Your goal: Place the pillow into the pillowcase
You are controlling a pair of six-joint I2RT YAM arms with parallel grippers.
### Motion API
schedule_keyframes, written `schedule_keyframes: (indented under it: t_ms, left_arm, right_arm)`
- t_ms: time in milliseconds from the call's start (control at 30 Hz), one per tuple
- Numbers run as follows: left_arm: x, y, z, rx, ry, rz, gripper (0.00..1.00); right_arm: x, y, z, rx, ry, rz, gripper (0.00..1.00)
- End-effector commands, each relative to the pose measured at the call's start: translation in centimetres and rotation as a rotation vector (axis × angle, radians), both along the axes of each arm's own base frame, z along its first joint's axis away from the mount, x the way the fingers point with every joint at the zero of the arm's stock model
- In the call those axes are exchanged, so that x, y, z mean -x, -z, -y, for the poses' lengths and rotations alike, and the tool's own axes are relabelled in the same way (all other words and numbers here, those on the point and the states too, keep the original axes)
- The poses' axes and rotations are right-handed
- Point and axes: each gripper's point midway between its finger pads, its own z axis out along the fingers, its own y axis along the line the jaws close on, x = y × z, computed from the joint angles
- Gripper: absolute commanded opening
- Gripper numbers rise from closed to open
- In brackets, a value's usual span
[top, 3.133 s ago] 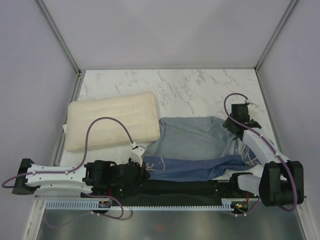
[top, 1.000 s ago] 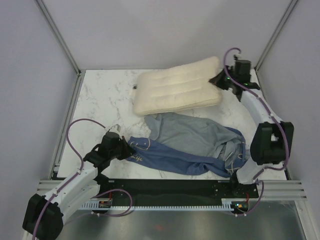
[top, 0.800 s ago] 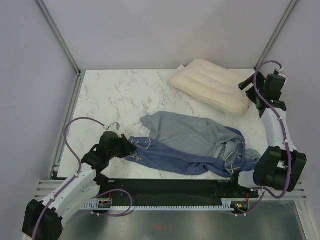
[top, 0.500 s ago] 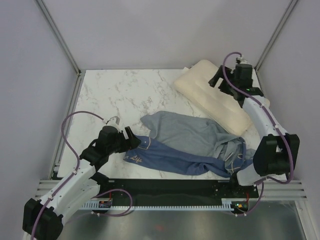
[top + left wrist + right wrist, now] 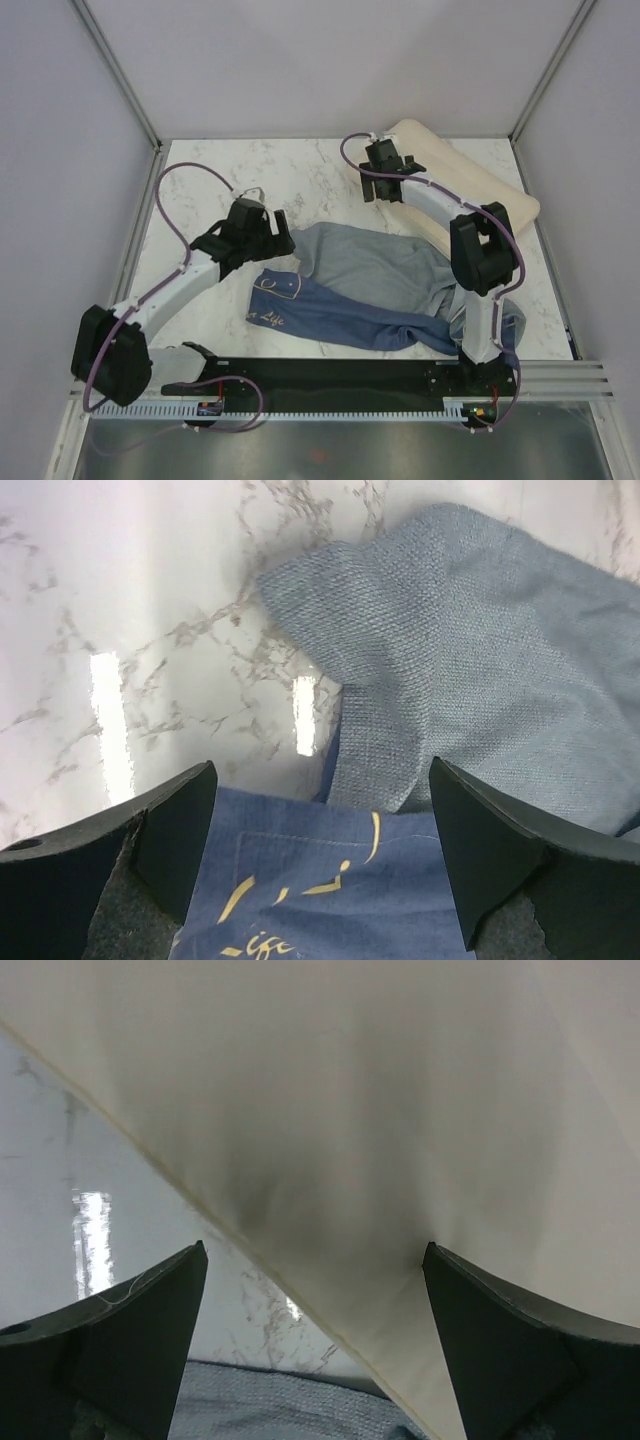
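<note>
Both grips, shut 1 second ago, are now released: the left end effector [image 5: 283,232] stands open above the far left corner of the pillowcase [image 5: 370,290], and the right end effector [image 5: 382,190] stands open over the pillow [image 5: 478,170], which lies at the far right of the table [image 5: 230,180], wholly outside the pillowcase.

yellow "ife" lettering [image 5: 262,946], on pillowcase [image 5: 420,910]

One pillow [image 5: 485,172], one pillowcase [image 5: 370,270], one table [image 5: 215,180] — two arms [image 5: 175,290] [image 5: 432,197].
</note>
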Motion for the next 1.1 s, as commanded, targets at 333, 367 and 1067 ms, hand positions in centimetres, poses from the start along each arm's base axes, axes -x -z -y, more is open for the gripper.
schedule_keyframes:
  t_ms: [333, 367, 1067]
  left_arm:
    - [-5.3, 6.5, 7.2, -0.14, 0.115, -0.135, 0.63]
    - [-5.8, 6.7, 7.1, -0.141, 0.106, -0.138, 0.63]
    - [-16.4, -0.5, -15.9, -0.171, -0.536, -0.029, 0.77]
  right_arm:
    - [0.1, -0.5, 5.8, 0.216, 0.222, 0.091, 0.0]
    - [0.0, -3.5, 6.0, 0.162, 0.24, 0.166, 0.0]
    - [6.8, -14.7, 10.2, -0.316, 0.225, 0.394, 0.0]
